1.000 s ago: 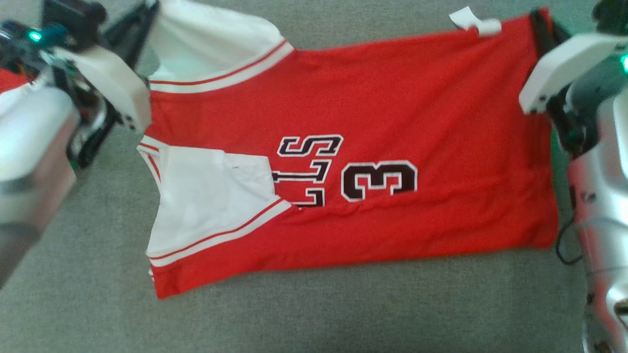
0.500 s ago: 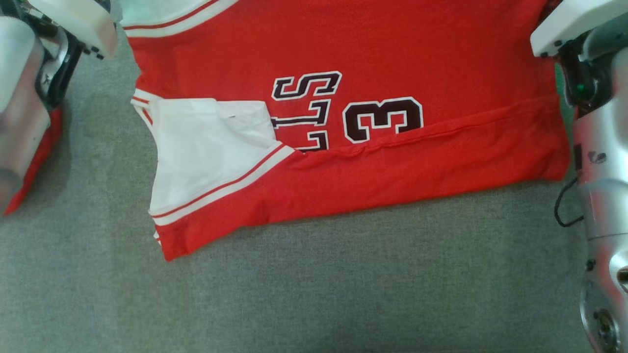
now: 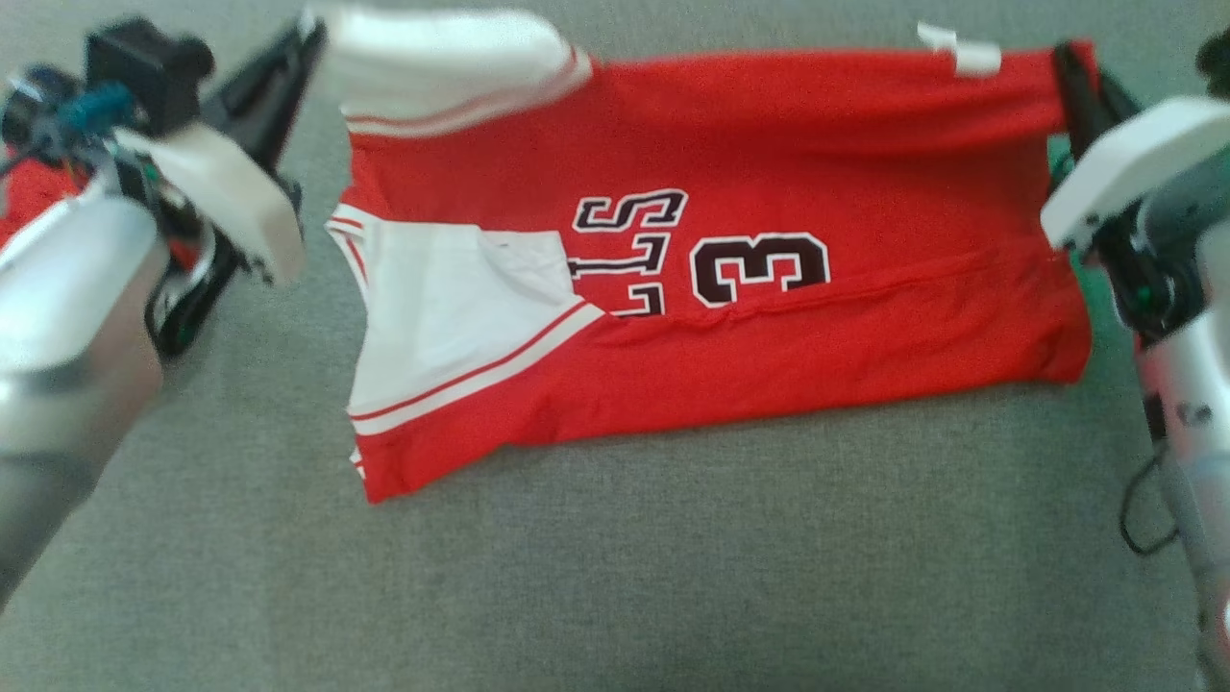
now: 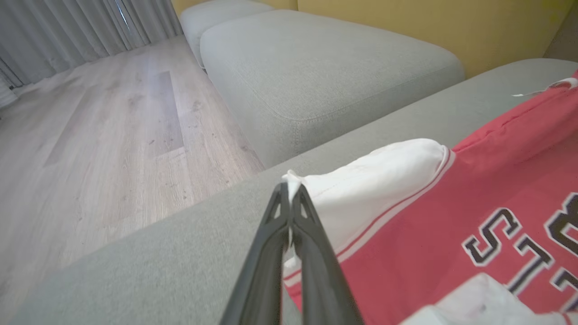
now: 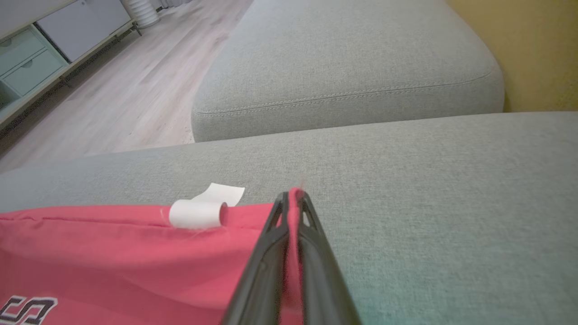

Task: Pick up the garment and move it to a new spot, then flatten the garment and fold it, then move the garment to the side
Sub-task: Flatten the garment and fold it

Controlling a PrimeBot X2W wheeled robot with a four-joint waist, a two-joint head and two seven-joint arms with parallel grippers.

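Left gripper [image 4: 289, 192] pinches the white far-left corner of the jersey [image 3: 865, 183], right gripper [image 5: 292, 197] clamps its red far-right corner, near edge lying on the cushion [image 3: 673, 577].

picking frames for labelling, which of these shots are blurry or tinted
Head view: motion smear on the left end effector and the white sleeve of the jersey, print readable. Left wrist view: crisp at the fingers, evenly lit. Right wrist view: sharp, green cast on the sofa at lower right.
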